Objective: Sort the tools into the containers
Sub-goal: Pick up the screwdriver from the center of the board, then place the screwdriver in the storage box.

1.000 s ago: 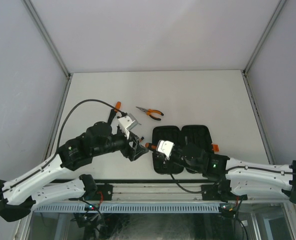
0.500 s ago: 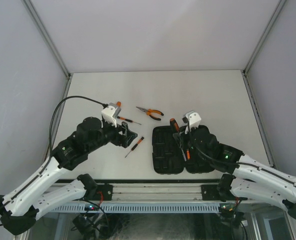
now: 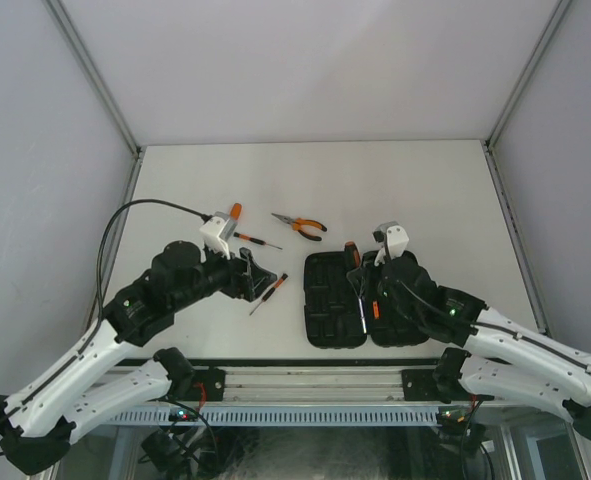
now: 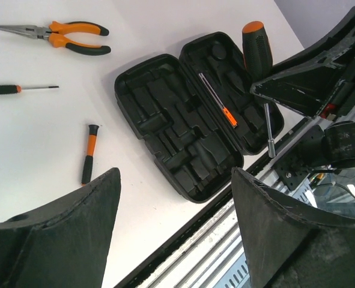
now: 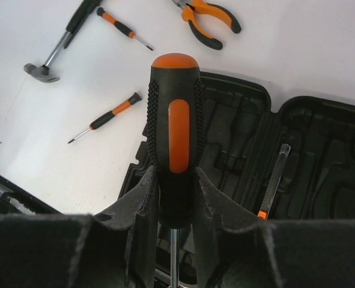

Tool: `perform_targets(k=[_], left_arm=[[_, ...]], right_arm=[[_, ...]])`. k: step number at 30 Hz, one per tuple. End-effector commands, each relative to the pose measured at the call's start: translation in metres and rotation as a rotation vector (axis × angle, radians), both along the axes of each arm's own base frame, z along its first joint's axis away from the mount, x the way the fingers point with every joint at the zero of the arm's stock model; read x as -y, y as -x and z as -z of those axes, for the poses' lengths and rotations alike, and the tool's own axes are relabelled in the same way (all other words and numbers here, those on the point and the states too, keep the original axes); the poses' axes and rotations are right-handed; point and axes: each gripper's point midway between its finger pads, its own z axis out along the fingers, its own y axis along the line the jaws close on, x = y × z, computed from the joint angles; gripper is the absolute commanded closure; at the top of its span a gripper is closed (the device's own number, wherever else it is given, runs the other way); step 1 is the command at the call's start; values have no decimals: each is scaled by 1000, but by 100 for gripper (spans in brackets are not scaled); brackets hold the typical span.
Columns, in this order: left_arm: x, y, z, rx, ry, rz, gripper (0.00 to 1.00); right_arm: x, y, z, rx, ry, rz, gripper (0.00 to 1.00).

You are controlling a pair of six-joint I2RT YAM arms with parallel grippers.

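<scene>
One thick screwdriver (image 5: 172, 120) sits clamped by its handle in right gripper (image 5: 172, 195), held above open tool case (image 3: 325, 305). Left gripper (image 4: 174, 234) is spread wide, empty, over table (image 3: 425, 190) left of case. Pliers (image 3: 300, 226), hammer (image 5: 57, 51), short screwdriver (image 3: 268, 294) lie loose on table, outside case.

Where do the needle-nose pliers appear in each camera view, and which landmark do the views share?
Top external: needle-nose pliers near the picture's centre.
Left wrist: pliers upper left, tips pointing left.
Right wrist: pliers at the top edge, partly cut off.
Shared landmark: the open black case, seen in all three.
</scene>
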Motion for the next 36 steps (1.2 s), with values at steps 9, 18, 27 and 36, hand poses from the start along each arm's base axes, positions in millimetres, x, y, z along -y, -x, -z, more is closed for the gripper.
perform_targets(k=[9, 18, 27, 36], left_arm=[[3, 8, 8, -25, 86, 5, 23], [-2, 9, 26, -37, 79, -18, 23], [3, 4, 33, -39, 65, -11, 23], [3, 4, 31, -39, 92, -22, 24]], right_arm=[[12, -19, 5, -49, -37, 204, 100], [15, -29, 23, -70, -19, 268, 100], [26, -41, 34, -95, -5, 345, 100], [16, -50, 40, -106, 7, 267, 100]])
